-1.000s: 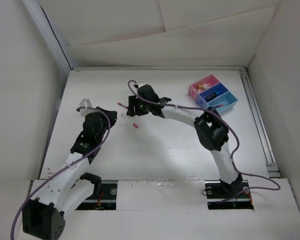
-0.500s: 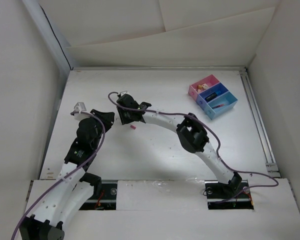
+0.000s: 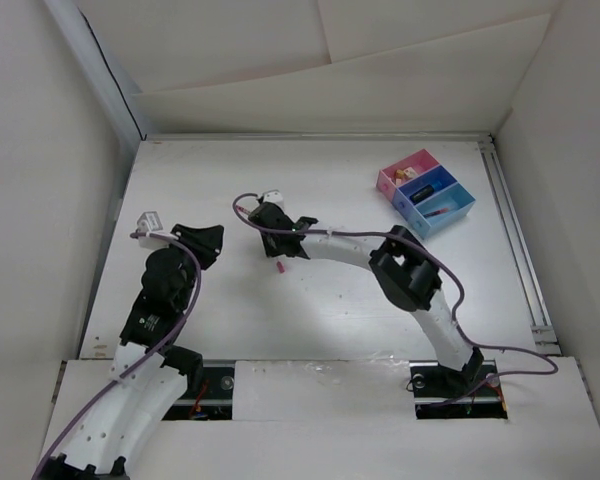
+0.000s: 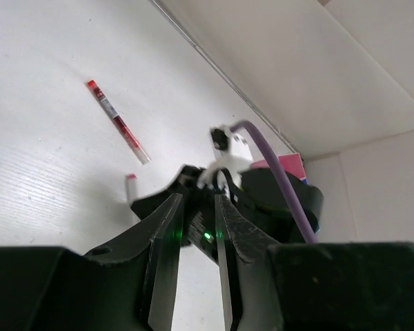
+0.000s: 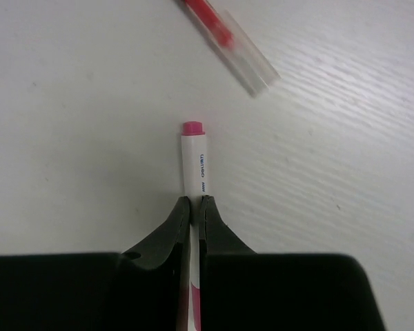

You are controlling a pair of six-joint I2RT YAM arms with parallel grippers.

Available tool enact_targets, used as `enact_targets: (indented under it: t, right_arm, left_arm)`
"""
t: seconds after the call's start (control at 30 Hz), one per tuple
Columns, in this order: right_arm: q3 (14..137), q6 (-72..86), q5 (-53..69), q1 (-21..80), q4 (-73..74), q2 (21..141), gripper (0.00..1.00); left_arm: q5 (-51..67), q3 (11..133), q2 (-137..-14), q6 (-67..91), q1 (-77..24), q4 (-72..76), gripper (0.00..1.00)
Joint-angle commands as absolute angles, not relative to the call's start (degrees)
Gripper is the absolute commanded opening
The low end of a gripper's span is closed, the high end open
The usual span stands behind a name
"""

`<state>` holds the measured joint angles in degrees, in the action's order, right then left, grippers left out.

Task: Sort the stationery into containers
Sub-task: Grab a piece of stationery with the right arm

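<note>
My right gripper (image 5: 193,201) is shut on a white pen (image 5: 194,162) with a pink cap, which sticks out past the fingertips just above the table. In the top view this gripper (image 3: 278,252) is left of the table's centre, the pen's pink end (image 3: 279,267) below it. A thin red pen (image 5: 228,38) with a clear cap lies on the table just beyond. My left gripper (image 4: 198,203) hangs left of the right one with its jaws a little apart and nothing between them. The containers stand at the far right: pink (image 3: 405,168), dark blue (image 3: 427,187), light blue (image 3: 450,205).
White walls close in the table on the left, back and right. The right wrist with its purple cable (image 4: 272,165) sits close in front of my left gripper. The trays hold small items, among them beige blocks, a dark marker and a pink pen.
The right jaws have shut on the white pen, after the arm swung left and came back a little. The left arm has drawn back to the left and its jaws have parted slightly.
</note>
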<state>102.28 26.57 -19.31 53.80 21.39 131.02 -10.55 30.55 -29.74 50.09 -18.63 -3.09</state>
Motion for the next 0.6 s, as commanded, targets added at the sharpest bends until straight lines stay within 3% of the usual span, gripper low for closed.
enact_targets:
  t: [0.0,0.07,0.1,0.13,0.23,0.4,0.43,0.47,0.57]
  right_arm:
    - [91.25,30.23,-21.97,54.14,20.04,123.94,0.0]
    - [87.99,30.93,-22.5,54.14,19.51,121.65,0.03]
    - [86.59,30.94,-23.02,54.14,19.51,120.42,0.21]
    - [86.57,30.94,-23.03,54.14,19.51,120.41,0.31]
    - [86.57,30.94,-22.41,54.14,20.13,120.41,0.54]
    - [91.49,29.8,-22.41,53.53,21.8,123.74,0.56]
    - [92.45,29.79,-22.41,53.53,21.8,124.27,0.53]
    - [92.46,29.79,-22.41,53.53,22.32,124.89,0.44]
    - [92.46,29.79,-22.41,52.91,22.32,126.21,0.42]
  left_arm:
    - [-9.4,28.83,-29.44,50.1,-18.37,-1.5,0.22]
    - [-8.09,26.99,-29.97,50.62,-18.37,-0.18,0.22]
    - [-8.09,26.98,-30.67,50.62,-18.37,0.43,0.22]
    - [-7.39,26.46,-30.67,50.63,-18.37,0.44,0.22]
    - [-6.86,25.67,-31.99,50.63,-18.37,0.96,0.22]
    - [-6.33,25.14,-31.99,51.15,-18.37,1.67,0.22]
    - [-6.33,25.14,-31.99,51.15,-18.37,1.67,0.22]
    - [-6.33,25.14,-31.99,51.15,-18.37,1.67,0.22]
    - [-6.33,25.14,-31.46,51.15,-18.37,1.14,0.22]
